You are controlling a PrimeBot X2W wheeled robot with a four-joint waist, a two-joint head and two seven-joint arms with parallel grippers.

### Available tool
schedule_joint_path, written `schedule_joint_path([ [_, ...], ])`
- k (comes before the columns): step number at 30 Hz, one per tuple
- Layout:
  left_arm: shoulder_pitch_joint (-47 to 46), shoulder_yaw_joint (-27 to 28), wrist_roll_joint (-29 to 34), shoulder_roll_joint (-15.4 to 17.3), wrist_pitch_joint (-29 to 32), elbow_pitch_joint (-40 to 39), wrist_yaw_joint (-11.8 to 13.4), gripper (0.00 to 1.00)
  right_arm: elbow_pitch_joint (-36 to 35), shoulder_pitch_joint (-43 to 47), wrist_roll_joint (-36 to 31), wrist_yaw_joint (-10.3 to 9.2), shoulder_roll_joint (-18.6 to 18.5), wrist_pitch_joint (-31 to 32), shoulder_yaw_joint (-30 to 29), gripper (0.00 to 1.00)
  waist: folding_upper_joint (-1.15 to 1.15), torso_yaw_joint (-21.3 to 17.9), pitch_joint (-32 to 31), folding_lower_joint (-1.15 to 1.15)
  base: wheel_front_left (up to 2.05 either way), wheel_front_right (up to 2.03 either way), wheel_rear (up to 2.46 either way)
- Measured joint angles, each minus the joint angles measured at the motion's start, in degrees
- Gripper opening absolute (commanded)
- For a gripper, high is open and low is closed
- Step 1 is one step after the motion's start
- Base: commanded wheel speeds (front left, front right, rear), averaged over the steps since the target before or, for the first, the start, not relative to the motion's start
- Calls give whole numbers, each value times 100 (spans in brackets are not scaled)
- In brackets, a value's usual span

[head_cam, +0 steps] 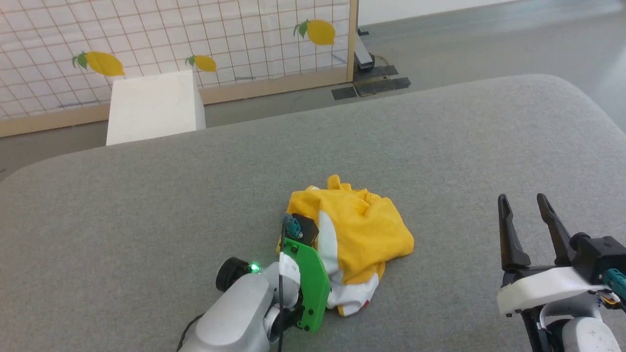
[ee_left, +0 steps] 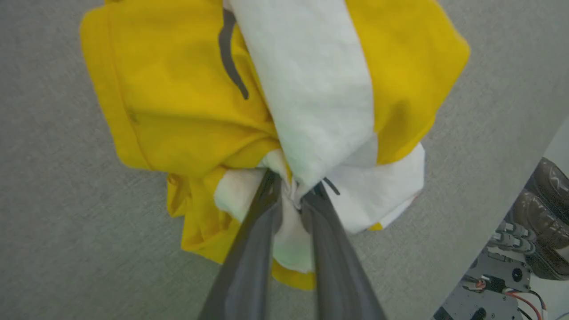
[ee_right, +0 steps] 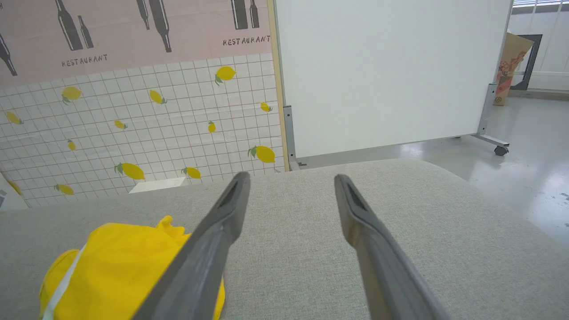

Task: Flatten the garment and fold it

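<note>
Grey, coarse-woven fabric desk carries the soft yellow T-shirt with white print patches, heaped in loose folds toward 6 o'clock of its middle; I judge nothing flattened or folded yet. My left end effector is clamped on a white fold. My right end effector, at 4 o'clock, stands apart, empty.

The garment is soft, matt cloth. Beneath it, the table wears coarse grey woven fabric. My fingers look like smooth, matt dark plastic; my left wrist bracket, smooth green plastic.
</note>
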Motion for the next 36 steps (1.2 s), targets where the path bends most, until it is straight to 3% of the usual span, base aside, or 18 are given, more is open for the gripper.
schedule_joint_path([
  [1,0,-12,-58,-1,130,14,-11,100,3,1,12,0,0,0,3,100,0,-7,23,0,0,0,0],
  [4,1,11,-152,13,236,-62,-24,100,19,5,29,0,1,0,10,100,0,22,64,0,0,0,0],
  [8,1,242,-154,91,-352,-466,41,100,44,10,30,0,1,-1,41,100,0,146,52,0,0,0,0],
  [17,118,1157,-35,489,-2773,-1677,499,100,45,20,31,0,1,-2,90,100,0,553,-47,0,0,0,0],
  [23,664,1658,83,794,-4022,-1979,778,100,31,29,29,0,2,0,86,100,0,822,-142,0,0,0,0],
  [30,1425,2134,453,945,-4225,-2223,938,100,-56,68,-76,0,3,110,132,100,0,1120,-236,0,0,0,0],
  [36,2010,2561,856,717,-4244,-2689,940,100,-142,158,-193,0,2,330,156,100,0,1381,-267,0,0,0,0],
])
